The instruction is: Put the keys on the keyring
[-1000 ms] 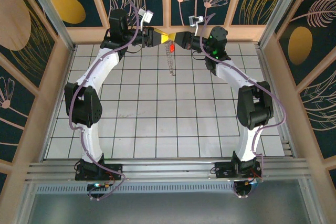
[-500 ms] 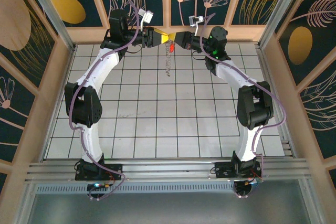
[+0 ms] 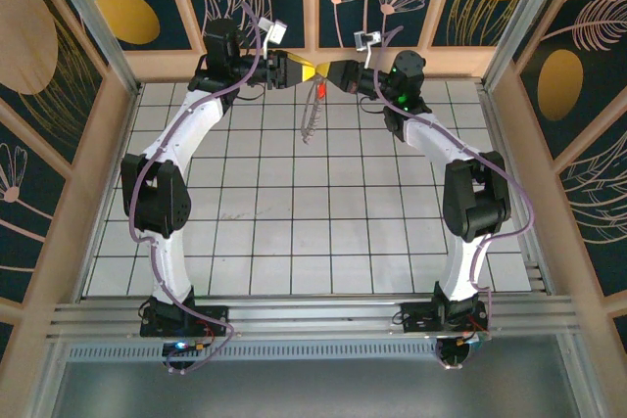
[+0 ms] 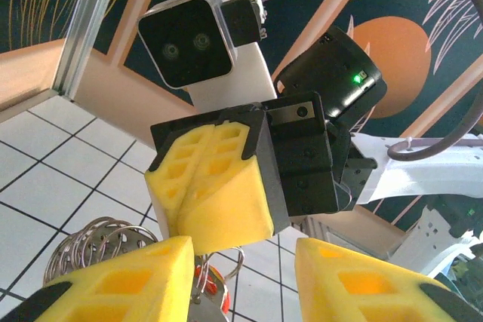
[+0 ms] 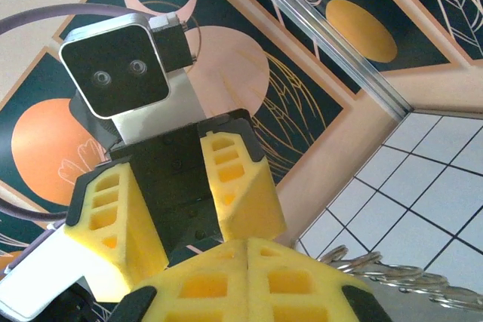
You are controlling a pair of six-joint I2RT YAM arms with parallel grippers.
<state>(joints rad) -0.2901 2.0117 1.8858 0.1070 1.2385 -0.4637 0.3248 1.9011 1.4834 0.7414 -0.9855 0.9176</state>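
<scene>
Right gripper (image 5: 247, 258) is closed on the hanging keyring (image 3: 310, 122) and red key (image 3: 320, 91); left gripper (image 4: 241, 256) stands partly open

Keyring (image 3: 311, 120) tail farther left

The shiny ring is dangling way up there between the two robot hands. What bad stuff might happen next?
1. The keyring hangs in the air, seemingly from the shut right gripper alone. A slip would likely drop it and the red key onto the table.
2. The open left gripper sits very close to the right one, so they might bump.
</scene>
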